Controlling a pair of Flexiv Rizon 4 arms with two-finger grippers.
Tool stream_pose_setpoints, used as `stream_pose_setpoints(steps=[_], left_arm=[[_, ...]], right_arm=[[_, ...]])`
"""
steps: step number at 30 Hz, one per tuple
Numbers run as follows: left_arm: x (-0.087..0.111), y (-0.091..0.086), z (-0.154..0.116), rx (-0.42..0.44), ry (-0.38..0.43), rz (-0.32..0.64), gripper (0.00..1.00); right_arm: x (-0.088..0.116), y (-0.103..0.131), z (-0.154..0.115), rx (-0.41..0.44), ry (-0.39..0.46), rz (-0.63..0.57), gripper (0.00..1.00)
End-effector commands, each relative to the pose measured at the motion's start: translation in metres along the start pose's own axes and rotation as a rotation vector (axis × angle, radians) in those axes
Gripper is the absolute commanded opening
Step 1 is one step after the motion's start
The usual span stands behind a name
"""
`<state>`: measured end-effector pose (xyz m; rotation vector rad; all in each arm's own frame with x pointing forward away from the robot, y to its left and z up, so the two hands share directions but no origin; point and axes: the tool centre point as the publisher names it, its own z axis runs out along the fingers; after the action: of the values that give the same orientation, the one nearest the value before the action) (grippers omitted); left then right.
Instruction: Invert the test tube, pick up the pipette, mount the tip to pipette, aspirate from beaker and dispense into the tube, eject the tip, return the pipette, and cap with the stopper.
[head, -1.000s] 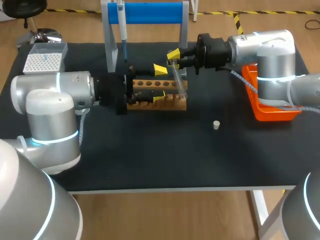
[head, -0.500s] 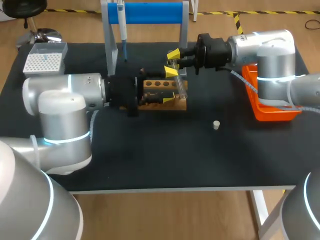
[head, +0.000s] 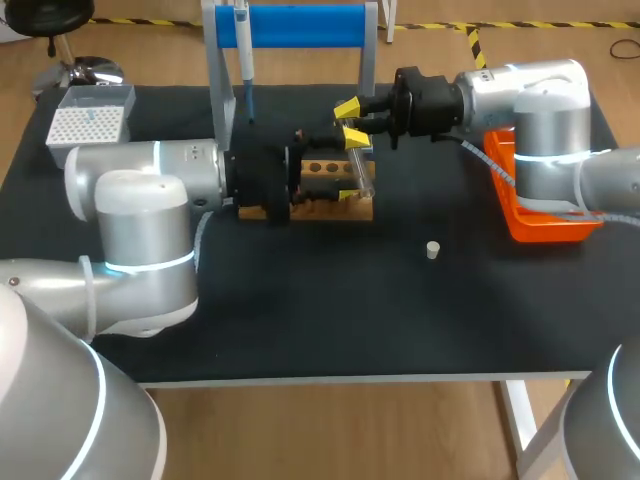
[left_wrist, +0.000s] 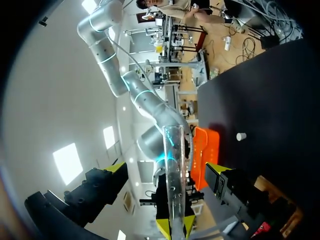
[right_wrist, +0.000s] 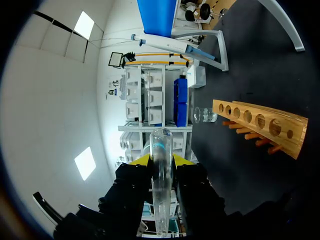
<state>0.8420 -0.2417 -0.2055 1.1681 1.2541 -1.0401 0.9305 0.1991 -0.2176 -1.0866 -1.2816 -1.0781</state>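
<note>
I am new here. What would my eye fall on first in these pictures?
First, the clear glass test tube by the wooden rack with holes in the middle of the black table: the right claw is shut on it, and the left claw stands open around it. Next, the bright orange plastic tray at the table's right edge, and the small white stopper lying alone.

Table (head: 300, 310): black. Rack (head: 350, 208): tan wood. Test tube (head: 365, 175): clear. Tray (head: 540, 228), right of frame: orange. Stopper (head: 432, 250): off-white. Stand bar (head: 300, 25), top centre: blue. Tip box (head: 88, 125), upper left: white, dotted grid. Left arm (head: 140, 190), right arm (head: 530, 100): silver, pale-blue rings.
</note>
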Motion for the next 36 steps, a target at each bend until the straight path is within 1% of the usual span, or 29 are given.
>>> stream_pose_setpoints(steps=[1,2,3,4,5,6,9,12,13,18,20,21,23,24,25,30,31,32,33,36], left_arm=[[0.0008,0.0035,0.0083,0.005,0.003,0.001,1.00],[0.0006,0.0035,0.0091,0.007,0.003,0.002,1.00],[0.0006,0.0036,0.0095,0.008,0.003,0.002,0.96],[0.0006,0.0037,0.0096,0.008,0.003,0.001,0.89],[0.0007,0.0039,0.0097,0.008,0.003,0.000,0.86],[0.0008,0.0041,0.0096,0.008,0.003,-0.002,0.81],[0.0014,0.0043,0.0091,0.008,0.002,-0.007,0.77],[0.0026,0.0036,0.0083,0.010,0.001,-0.012,0.55],[0.0029,0.0034,0.0081,0.010,0.001,-0.014,0.50],[0.0037,0.0029,0.0070,0.011,-0.002,-0.019,0.45],[0.0037,0.0028,0.0067,0.011,-0.002,-0.020,0.43],[0.0037,0.0027,0.0065,0.012,-0.002,-0.020,0.40],[0.0038,0.0026,0.0063,0.012,-0.002,-0.020,0.29],[0.0039,0.0025,0.0062,0.012,-0.002,-0.020,0.17],[0.0040,0.0024,0.0060,0.014,-0.002,-0.020,0.00],[0.0049,0.0010,0.0055,0.034,-0.004,-0.027,0.00],[0.0053,0.0007,0.0056,0.045,-0.014,-0.033,0.00],[0.0052,0.0006,0.0054,0.048,-0.009,-0.040,0.00],[0.0052,0.0003,0.0052,0.047,-0.003,-0.036,0.00],[0.0059,-0.0005,0.0049,0.048,0.008,-0.043,0.00]], right_arm=[[0.0010,-0.0001,-0.0006,0.001,-0.003,0.001,0.00],[0.0010,-0.0001,-0.0006,0.001,-0.003,0.001,0.00],[0.0010,-0.0001,-0.0006,0.001,-0.003,0.001,0.00],[0.0010,-0.0001,-0.0006,0.001,-0.003,0.001,0.00],[0.0010,-0.0001,-0.0006,0.001,-0.003,0.001,0.00],[0.0010,-0.0001,-0.0006,0.001,-0.003,0.001,0.00],[0.0010,-0.0001,-0.0006,0.001,-0.003,0.001,0.00],[0.0010,-0.0001,-0.0006,0.001,-0.003,0.001,0.00],[0.0010,-0.0001,-0.0006,0.001,-0.003,0.001,0.00],[0.0010,-0.0001,-0.0006,0.001,-0.003,0.001,0.00],[0.0010,-0.0001,-0.0006,0.001,-0.003,0.001,0.00],[0.0010,-0.0001,-0.0006,0.001,-0.003,0.001,0.00],[0.0010,-0.0001,-0.0006,0.001,-0.003,0.001,0.00],[0.0010,-0.0001,-0.0006,0.001,-0.003,0.001,0.00],[0.0010,-0.0001,-0.0006,0.001,-0.003,0.001,0.00],[0.0010,-0.0001,-0.0006,0.001,-0.003,0.001,0.00],[0.0010,-0.0001,-0.0006,0.001,-0.003,0.001,0.20],[0.0010,-0.0001,-0.0006,0.001,-0.003,0.001,0.66],[0.0010,-0.0001,-0.0006,0.001,-0.003,0.001,1.00],[0.0010,-0.0001,-0.0006,0.001,-0.003,0.001,1.00]])
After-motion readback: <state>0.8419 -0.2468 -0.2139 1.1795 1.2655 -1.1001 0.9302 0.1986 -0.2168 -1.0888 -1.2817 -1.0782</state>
